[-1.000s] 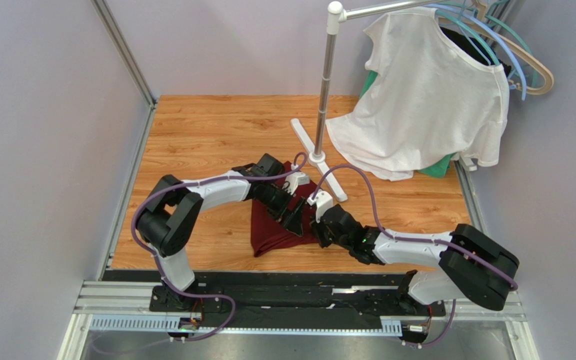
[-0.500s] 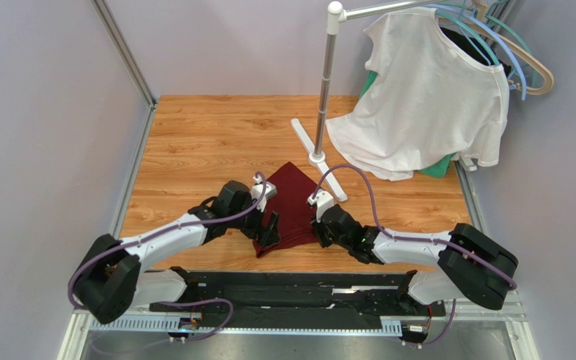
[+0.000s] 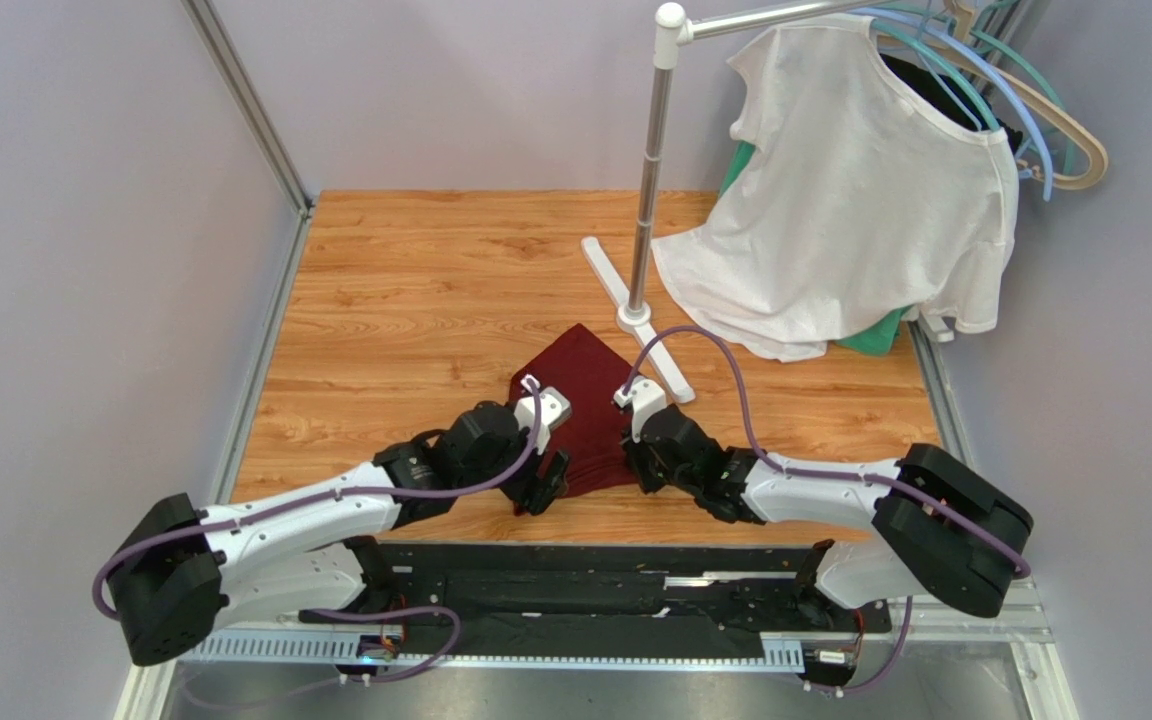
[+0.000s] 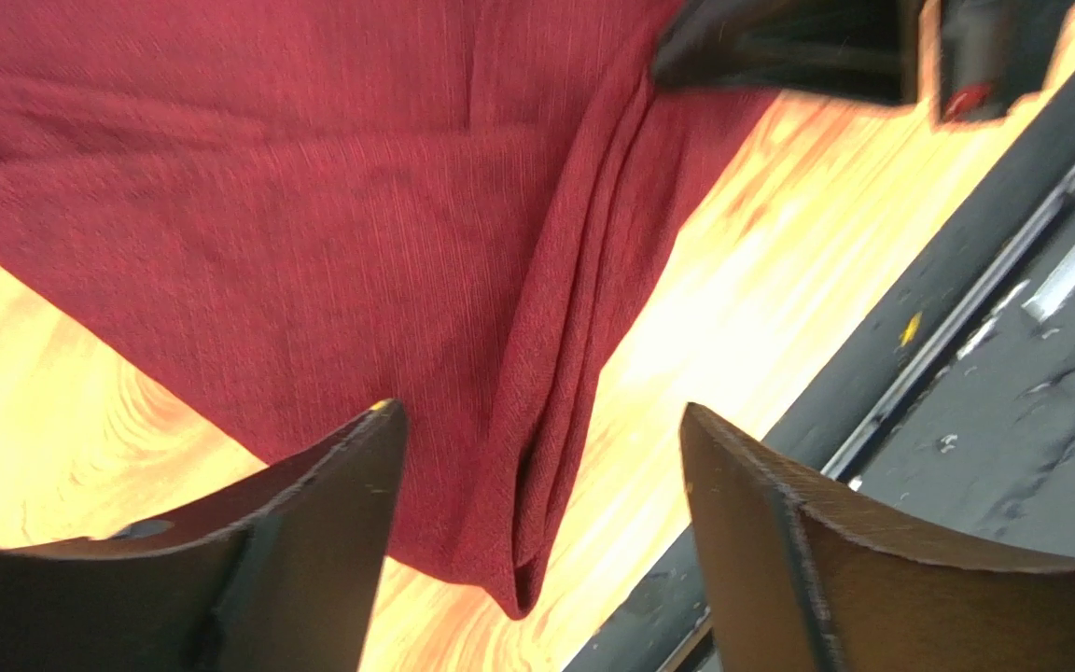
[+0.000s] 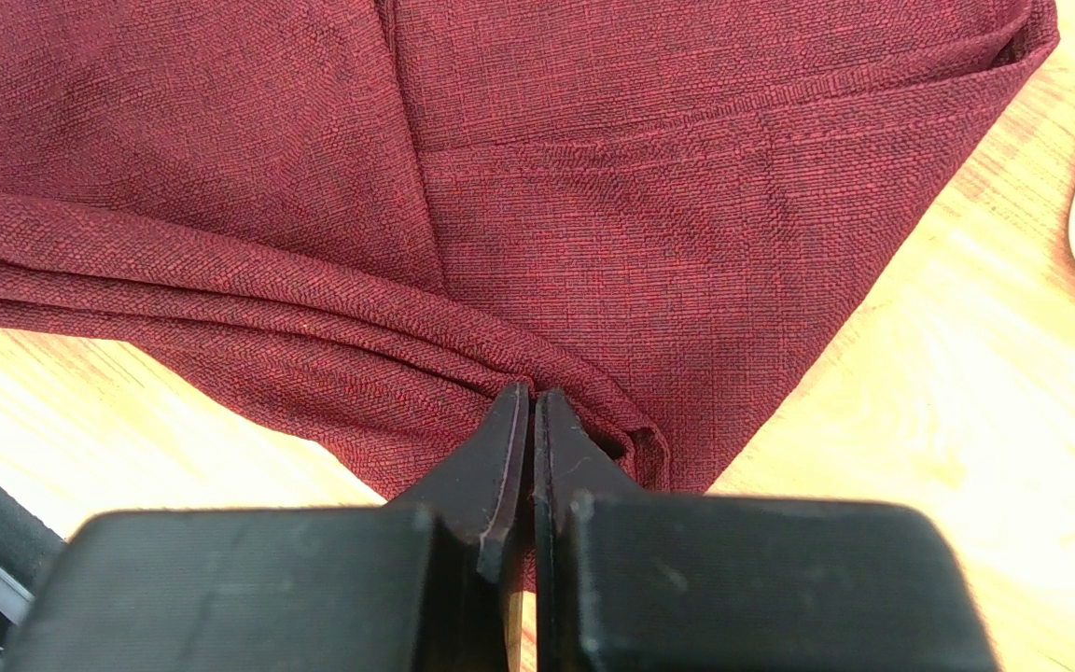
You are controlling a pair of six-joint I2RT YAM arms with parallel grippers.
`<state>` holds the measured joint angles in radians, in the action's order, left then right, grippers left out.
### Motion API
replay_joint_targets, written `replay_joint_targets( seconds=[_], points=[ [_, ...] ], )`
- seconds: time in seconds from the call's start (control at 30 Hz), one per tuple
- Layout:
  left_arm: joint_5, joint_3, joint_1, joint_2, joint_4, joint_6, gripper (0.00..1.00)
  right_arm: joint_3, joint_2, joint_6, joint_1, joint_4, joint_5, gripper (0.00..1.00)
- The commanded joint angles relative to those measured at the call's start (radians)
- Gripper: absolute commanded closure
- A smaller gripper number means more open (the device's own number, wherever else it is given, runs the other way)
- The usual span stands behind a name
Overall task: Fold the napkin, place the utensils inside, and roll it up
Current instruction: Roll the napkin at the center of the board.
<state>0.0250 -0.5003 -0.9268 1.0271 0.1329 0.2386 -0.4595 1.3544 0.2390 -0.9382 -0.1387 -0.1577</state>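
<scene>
Two arms are leaning in on the top view, the dark red napkin [image 3: 590, 393] lying folded on the wooden table [image 3: 417, 285] between the left gripper [image 3: 545, 485] at its near left corner and the right gripper [image 3: 632, 471] at its near right edge. Left wrist view: the left gripper [image 4: 541, 420] is hanging wide open, fingers straddling the napkin's [image 4: 291, 182] folded corner. Right wrist view: the right gripper [image 5: 533, 409] is pinching shut on the napkin's [image 5: 641, 210] bunched fold.
</scene>
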Motion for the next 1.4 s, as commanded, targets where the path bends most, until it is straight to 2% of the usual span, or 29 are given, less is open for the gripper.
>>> replay_joint_targets(
  seconds=[0.0, 0.57, 0.73, 0.93, 1.03, 1.07, 1.1, 1.13, 1.23, 1.3, 1.37],
  points=[
    [-0.096, -0.038, -0.055, 0.060, 0.043, 0.002, 0.24, -0.008, 0.025, -0.003, 0.009, 0.070, -0.002, 1.00],
    [-0.358, -0.106, -0.256, 0.205, 0.123, 0.056, 0.42, -0.005, 0.015, 0.002, 0.019, 0.071, 0.007, 1.00],
    [-0.422, -0.113, -0.282, 0.222, 0.143, 0.077, 0.50, -0.005, 0.015, 0.003, 0.022, 0.070, 0.009, 1.00],
    [-0.451, -0.144, -0.296, 0.280, 0.178, 0.110, 0.53, -0.010, 0.026, 0.005, 0.026, 0.073, 0.007, 1.00],
    [-0.459, -0.156, -0.297, 0.309, 0.189, 0.117, 0.65, -0.011, 0.031, 0.008, 0.027, 0.074, 0.007, 1.00],
    [-0.470, -0.159, -0.297, 0.314, 0.194, 0.123, 0.71, -0.010, 0.031, 0.006, 0.027, 0.073, 0.009, 1.00],
    [-0.476, -0.161, -0.297, 0.314, 0.198, 0.125, 0.82, -0.010, 0.031, 0.008, 0.029, 0.074, 0.009, 1.00],
    [-0.482, -0.161, -0.297, 0.312, 0.201, 0.128, 0.86, -0.010, 0.031, 0.006, 0.029, 0.074, 0.012, 1.00],
    [-0.479, -0.159, -0.299, 0.303, 0.195, 0.125, 0.90, -0.013, 0.037, 0.008, 0.029, 0.073, 0.012, 1.00],
    [-0.470, -0.159, -0.297, 0.294, 0.188, 0.113, 0.99, -0.018, 0.041, 0.006, 0.029, 0.076, 0.010, 1.00],
    [-0.433, -0.159, -0.296, 0.277, 0.175, 0.090, 1.00, -0.022, 0.054, 0.006, 0.030, 0.082, 0.009, 1.00]
  ],
)
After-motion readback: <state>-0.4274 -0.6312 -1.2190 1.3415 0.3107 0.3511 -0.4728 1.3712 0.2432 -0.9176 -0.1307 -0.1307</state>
